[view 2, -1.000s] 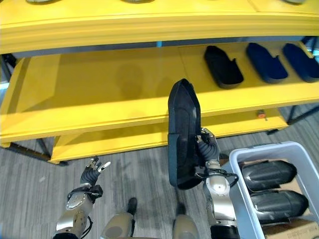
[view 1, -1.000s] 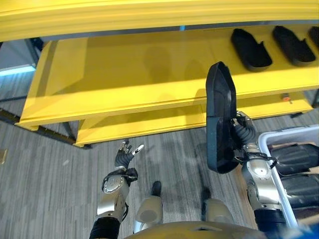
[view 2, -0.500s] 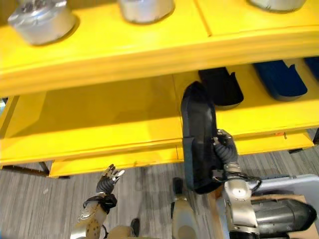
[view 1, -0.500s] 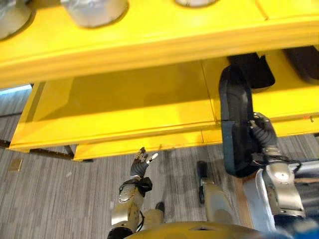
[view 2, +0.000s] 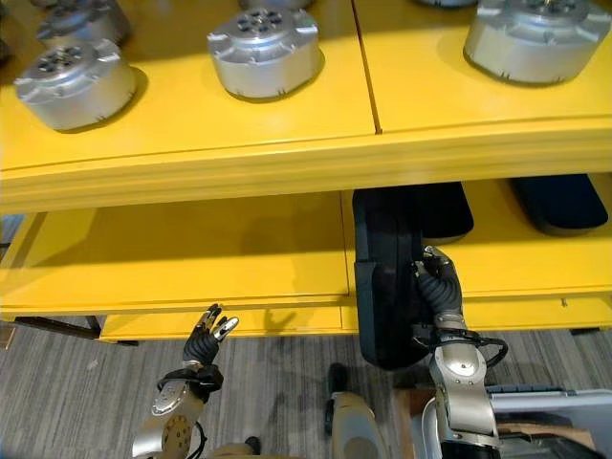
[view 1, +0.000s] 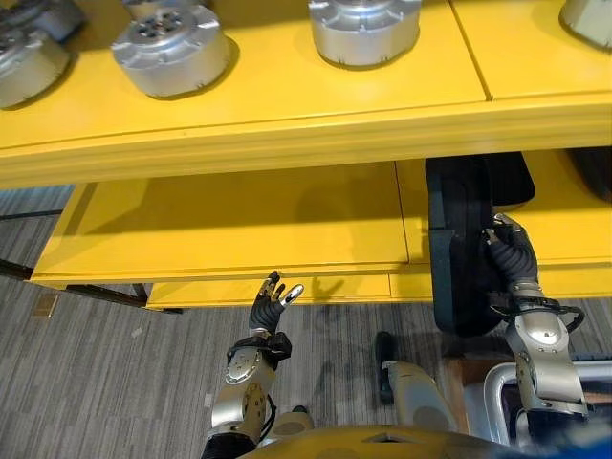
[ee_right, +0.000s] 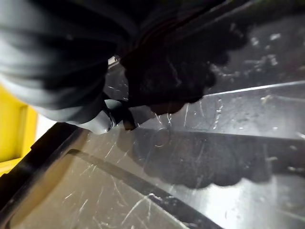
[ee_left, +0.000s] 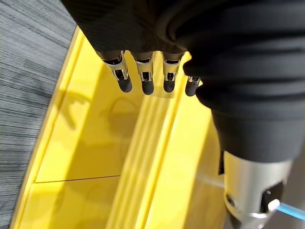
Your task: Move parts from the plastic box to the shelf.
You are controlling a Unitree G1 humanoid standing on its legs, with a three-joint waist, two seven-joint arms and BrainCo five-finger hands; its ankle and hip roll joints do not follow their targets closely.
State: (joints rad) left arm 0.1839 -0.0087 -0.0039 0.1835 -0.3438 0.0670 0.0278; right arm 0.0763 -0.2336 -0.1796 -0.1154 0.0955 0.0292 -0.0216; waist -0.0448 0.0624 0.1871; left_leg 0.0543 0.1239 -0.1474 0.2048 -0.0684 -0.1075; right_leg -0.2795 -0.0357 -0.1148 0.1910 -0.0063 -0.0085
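Right eye view, right robot hand (view 2: 442, 292) gripping black part (view 2: 385, 287) at yellow shelf (view 2: 287, 251) edge, left robot hand (view 2: 204, 340) loose, empty.

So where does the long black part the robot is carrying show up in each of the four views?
Left eye view: black part, right of centre, upright, held by the right hand.
Right eye view: right of centre, its top under the upper yellow shelf.
Left wrist view: not in it.
Right wrist view: scratched black surface close up.
Shared landmark: that upper yellow shelf's front edge.

Head stereo pair looks down, sharing yellow shelf (view 1: 239, 220); wrist cameras close along hands.
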